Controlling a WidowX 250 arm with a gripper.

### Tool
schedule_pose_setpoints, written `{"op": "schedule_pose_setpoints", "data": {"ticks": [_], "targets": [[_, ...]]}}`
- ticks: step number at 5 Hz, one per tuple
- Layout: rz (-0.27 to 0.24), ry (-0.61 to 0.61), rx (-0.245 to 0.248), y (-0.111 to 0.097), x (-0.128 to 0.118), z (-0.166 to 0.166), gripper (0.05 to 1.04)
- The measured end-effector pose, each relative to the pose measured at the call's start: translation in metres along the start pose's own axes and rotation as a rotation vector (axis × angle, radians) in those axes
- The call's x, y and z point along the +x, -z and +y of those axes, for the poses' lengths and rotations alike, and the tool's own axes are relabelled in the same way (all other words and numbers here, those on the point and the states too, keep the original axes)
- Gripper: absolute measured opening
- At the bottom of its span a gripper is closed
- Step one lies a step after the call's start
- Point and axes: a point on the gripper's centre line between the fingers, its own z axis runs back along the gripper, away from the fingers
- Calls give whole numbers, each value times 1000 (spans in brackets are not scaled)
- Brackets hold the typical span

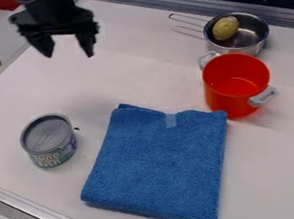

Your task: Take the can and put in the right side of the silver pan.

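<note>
The gripper (66, 48) is positioned above the table (132, 75), its jaws spread and empty, presumably for grasping. The can (48, 140) is stood upright left of the cloth (160, 168), apart from the silver pan (237, 34).

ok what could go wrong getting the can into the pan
The pan is small and already holds a potato, so the can may land on it and tip, or not fit. The pot stands close to the pan, so a low approach could knock it.
</note>
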Motion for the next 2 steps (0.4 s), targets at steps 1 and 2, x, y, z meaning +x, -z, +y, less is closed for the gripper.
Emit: {"op": "schedule_pose_setpoints", "data": {"ticks": [1, 2], "targets": [[6, 45, -62, -5, 6, -26, 999], [33, 88, -63, -7, 14, -46, 999]]}}
